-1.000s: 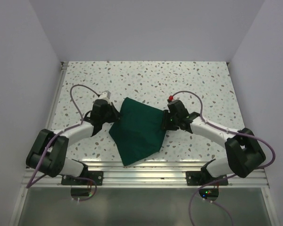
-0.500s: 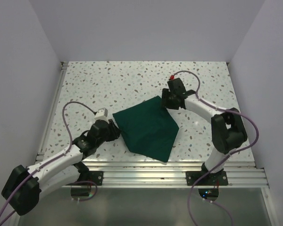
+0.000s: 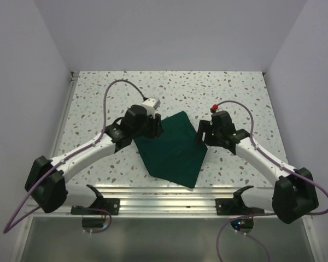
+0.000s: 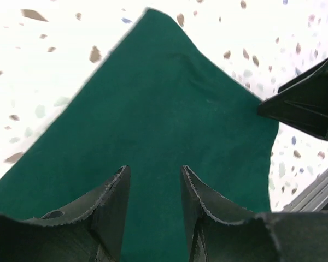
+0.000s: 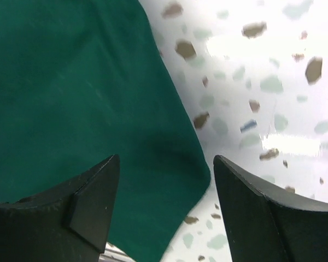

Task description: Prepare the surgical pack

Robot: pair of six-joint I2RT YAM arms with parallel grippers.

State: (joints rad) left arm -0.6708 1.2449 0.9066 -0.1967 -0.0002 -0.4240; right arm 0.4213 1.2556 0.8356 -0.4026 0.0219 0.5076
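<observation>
Left claw (image 4: 153, 173) gapes over flat surgical pack (image 4: 153, 98)

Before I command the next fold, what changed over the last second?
Both arms let go of the surgical pack: the left gripper and right gripper now hover open over its far-left edge and right corner. The sheet lies flat, shifted slightly right. It stays on the table.
</observation>
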